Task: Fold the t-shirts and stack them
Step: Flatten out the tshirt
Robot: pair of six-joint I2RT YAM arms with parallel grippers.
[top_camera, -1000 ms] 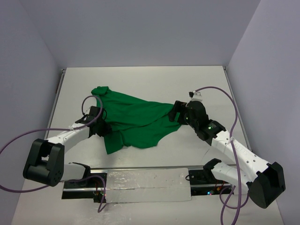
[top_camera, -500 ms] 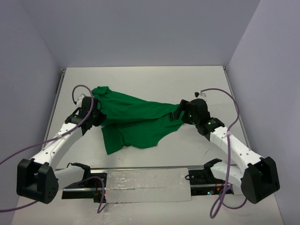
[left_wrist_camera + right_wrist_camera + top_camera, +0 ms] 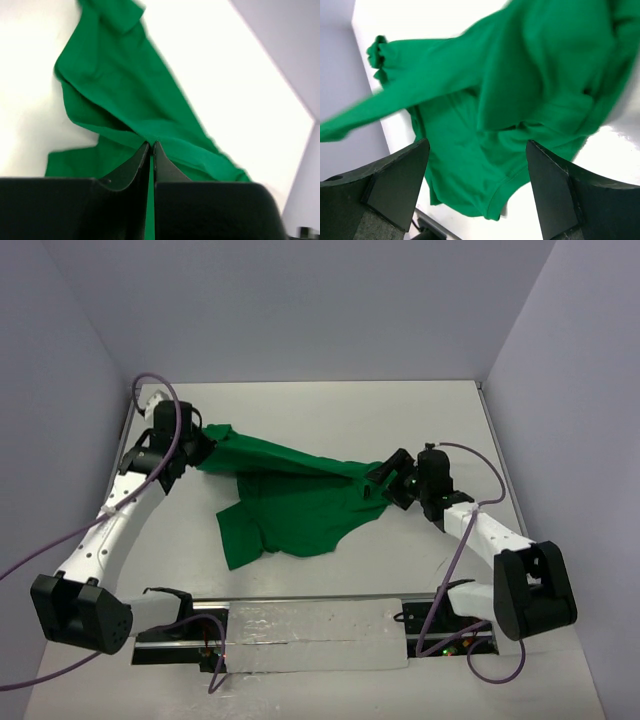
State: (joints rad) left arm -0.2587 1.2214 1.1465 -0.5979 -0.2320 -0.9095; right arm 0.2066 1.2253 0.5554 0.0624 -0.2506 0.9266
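Observation:
The bright-green t-shirt (image 3: 290, 505) lies crumpled across the middle of the white table, pulled into a taut ridge between the two grippers. My left gripper (image 3: 200, 447) is at the shirt's far left corner, shut on a fold of the cloth. The left wrist view shows the jaws (image 3: 151, 145) pinched together on the green cloth (image 3: 125, 95). My right gripper (image 3: 386, 483) is at the shirt's right edge. In the right wrist view it (image 3: 476, 145) is wide open, with the shirt (image 3: 520, 90) spread beyond its fingers and nothing held. The neck tag is hidden.
Grey walls stand close to the table on the left (image 3: 60, 390), back and right (image 3: 560, 390). A mounting rail with a shiny strip (image 3: 310, 625) runs along the near edge. Purple cables (image 3: 470, 455) loop off both arms.
My left gripper has moved far and left, pulling the shirt's left corner with it and stretching the cloth. My right arm has lowered and straightened; its gripper stays at the shirt's right edge.

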